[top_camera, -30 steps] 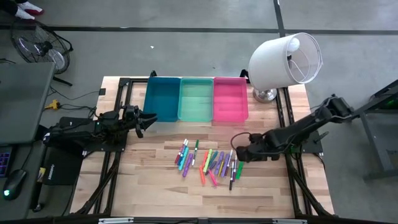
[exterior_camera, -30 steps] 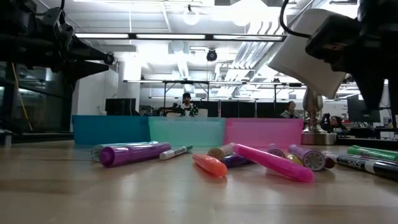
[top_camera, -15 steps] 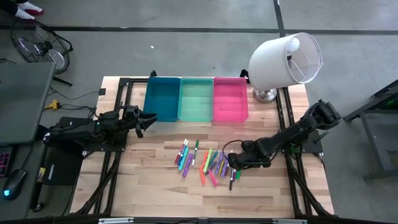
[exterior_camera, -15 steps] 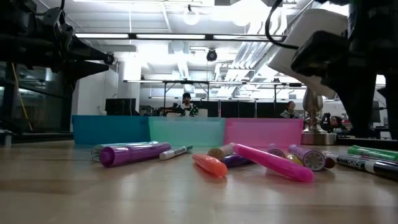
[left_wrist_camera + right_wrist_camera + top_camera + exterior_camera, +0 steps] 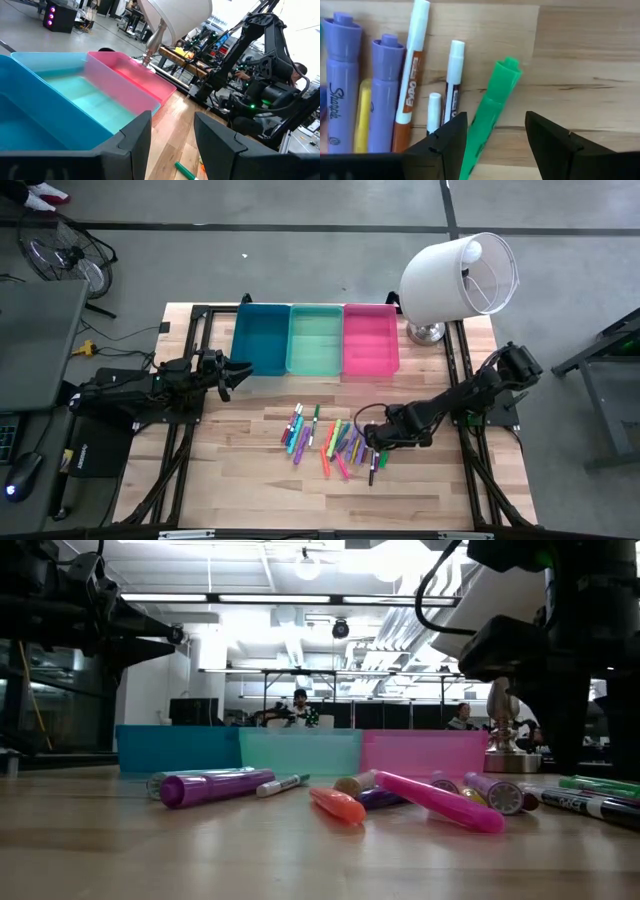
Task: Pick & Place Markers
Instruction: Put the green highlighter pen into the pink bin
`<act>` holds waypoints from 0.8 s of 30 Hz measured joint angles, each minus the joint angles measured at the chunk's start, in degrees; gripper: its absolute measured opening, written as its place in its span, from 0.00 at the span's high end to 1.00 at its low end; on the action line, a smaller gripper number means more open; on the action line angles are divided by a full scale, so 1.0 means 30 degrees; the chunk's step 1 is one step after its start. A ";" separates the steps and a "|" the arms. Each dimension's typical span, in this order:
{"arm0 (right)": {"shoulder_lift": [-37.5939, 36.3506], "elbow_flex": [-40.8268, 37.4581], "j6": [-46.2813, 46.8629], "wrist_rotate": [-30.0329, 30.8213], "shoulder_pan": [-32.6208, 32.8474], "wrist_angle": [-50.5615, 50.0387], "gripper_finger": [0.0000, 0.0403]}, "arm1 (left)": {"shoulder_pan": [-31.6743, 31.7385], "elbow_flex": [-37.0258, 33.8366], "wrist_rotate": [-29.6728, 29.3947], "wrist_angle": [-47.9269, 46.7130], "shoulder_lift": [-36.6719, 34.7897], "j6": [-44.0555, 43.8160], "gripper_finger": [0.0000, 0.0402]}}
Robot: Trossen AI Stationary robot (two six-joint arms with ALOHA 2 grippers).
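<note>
Several markers (image 5: 335,442) in pink, purple, green, orange and white lie loose on the wooden table in front of the bins; they also show in the low view (image 5: 440,800). My right gripper (image 5: 374,444) is open, low over the right end of the pile. In the right wrist view its fingers (image 5: 495,150) stand on either side of a green marker (image 5: 492,107) that lies flat on the wood. My left gripper (image 5: 236,372) is open and empty, above the table beside the blue bin's (image 5: 262,338) left side; it also shows in the left wrist view (image 5: 172,145).
Blue, mint green (image 5: 315,338) and pink (image 5: 370,338) bins stand side by side at the table's far edge. A white lamp (image 5: 458,275) stands at the far right corner. Purple, orange and white markers (image 5: 385,90) lie close beside the green one. People sit in the room behind.
My right gripper has moved toward the table's left and near edges and come down onto the right end of the marker pile, its arm folding lower. The markers have not moved.
</note>
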 joint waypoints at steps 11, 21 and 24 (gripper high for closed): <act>0.0081 -0.0007 0.0565 -0.0528 0.0319 0.0188 0.53 | 0.0004 -0.0002 0.0004 0.0000 -0.0006 0.0006 0.63; 0.0502 -0.0015 0.0992 -0.0548 0.0515 0.0862 0.53 | 0.0004 0.0003 0.0004 0.0000 -0.0007 0.0000 0.63; 0.1254 -0.0015 0.0956 -0.1020 0.0515 0.1462 0.53 | 0.0004 0.0004 0.0004 0.0000 -0.0004 0.0003 0.63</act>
